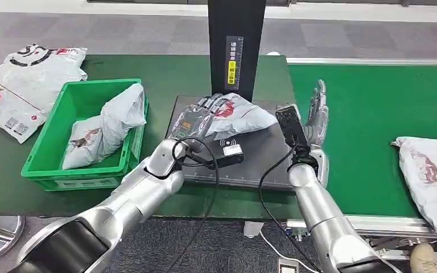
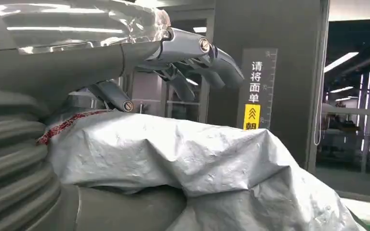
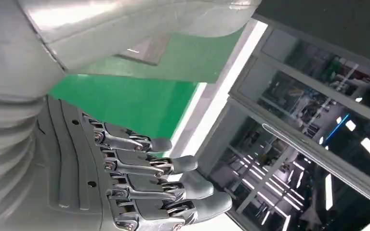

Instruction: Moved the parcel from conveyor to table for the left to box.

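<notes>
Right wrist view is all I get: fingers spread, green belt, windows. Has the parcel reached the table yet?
Observer: Yes. A grey parcel lies on the dark scan plate under the black post.
Operator: Is the left hand on it?
Observer: The left hand lies over its near end, fingers arched above the wrinkled bag.
Operator: Where's the box?
Observer: A green crate sits beside the plate, with one parcel already in it.
Operator: Anything else on the belt?
Observer: Another parcel waits on the green conveyor, beyond the right hand.
</notes>
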You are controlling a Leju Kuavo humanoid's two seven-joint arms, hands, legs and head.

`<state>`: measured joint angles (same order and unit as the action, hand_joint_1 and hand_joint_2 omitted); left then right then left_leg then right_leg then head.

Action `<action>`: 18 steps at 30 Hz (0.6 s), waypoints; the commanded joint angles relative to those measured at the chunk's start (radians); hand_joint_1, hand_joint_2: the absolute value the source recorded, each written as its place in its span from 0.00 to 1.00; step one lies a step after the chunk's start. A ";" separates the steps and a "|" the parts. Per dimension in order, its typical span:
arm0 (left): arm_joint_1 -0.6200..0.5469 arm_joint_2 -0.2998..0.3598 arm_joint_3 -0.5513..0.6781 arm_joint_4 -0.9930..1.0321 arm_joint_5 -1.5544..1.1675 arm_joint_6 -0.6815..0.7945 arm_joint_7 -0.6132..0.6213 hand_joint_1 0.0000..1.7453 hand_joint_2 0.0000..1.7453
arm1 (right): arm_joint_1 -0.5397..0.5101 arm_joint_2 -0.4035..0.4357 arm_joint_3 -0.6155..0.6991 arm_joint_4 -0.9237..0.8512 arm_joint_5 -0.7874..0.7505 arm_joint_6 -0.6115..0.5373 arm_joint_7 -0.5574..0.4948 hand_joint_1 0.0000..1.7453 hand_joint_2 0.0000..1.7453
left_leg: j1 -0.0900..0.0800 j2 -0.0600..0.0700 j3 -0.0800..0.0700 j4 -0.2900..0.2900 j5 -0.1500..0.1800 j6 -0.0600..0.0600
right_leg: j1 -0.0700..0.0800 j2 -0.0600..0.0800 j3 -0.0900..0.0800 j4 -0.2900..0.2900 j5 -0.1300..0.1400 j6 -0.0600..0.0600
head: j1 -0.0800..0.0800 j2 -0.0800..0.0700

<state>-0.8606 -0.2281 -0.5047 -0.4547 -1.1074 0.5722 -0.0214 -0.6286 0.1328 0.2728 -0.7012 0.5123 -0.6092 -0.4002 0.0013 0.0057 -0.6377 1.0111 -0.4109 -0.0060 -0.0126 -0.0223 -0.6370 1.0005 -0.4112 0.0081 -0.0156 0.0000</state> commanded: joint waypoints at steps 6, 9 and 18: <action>-0.041 -0.002 0.107 0.068 -0.027 -0.078 -0.027 1.00 1.00 | -0.002 -0.031 -0.031 -0.017 0.007 0.011 0.005 0.00 1.00 | 0.000 0.000 0.002 0.000 -0.001 0.000 | 0.000 0.001 0.002 -0.001 -0.001 -0.001 | 0.000 0.000; -0.040 -0.018 0.108 0.094 -0.002 -0.200 -0.071 0.00 1.00 | -0.003 -0.031 -0.032 -0.016 0.014 0.020 0.010 0.00 1.00 | 0.001 0.000 0.002 0.000 -0.001 0.000 | 0.001 0.001 0.002 -0.001 -0.001 -0.001 | 0.000 0.000; -0.030 -0.031 0.070 0.121 0.012 -0.399 -0.154 0.00 1.00 | 0.035 -0.059 -0.046 -0.064 0.030 0.037 0.018 0.00 1.00 | 0.000 -0.001 0.002 -0.001 -0.002 0.000 | 0.000 0.000 0.003 -0.001 -0.002 0.000 | 0.000 0.000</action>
<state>-0.8596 -0.2445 -0.4620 -0.4208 -1.0838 0.2646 -0.1499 -0.6034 0.1152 0.2644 -0.7465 0.5436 -0.5910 -0.3796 0.0013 0.0062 -0.6378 1.0112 -0.4126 -0.0061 -0.0126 -0.0215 -0.6373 1.0004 -0.4123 0.0081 -0.0156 0.0000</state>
